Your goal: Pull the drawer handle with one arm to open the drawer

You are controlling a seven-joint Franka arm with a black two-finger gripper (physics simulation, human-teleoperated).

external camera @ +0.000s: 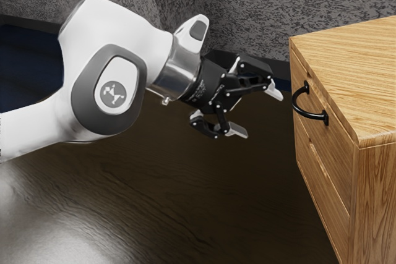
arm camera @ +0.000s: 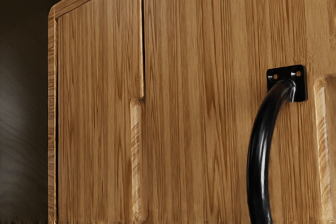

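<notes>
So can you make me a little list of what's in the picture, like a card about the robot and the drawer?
tool: open, fingers spread, pointing toward the handle
handle: black, curved bar, bolted to the upper drawer
tool and handle: apart, not touching
upper drawer: looks shut, not pulled out
cabinet: light wood, at the exterior view's right
arm: white, reaching in from the exterior view's left

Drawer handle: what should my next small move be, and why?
Probably ease the gripper toward the exterior view's right until the black handle lies between its open fingers. A clear gap separates them now, so nothing is gripped to pull with.
</notes>
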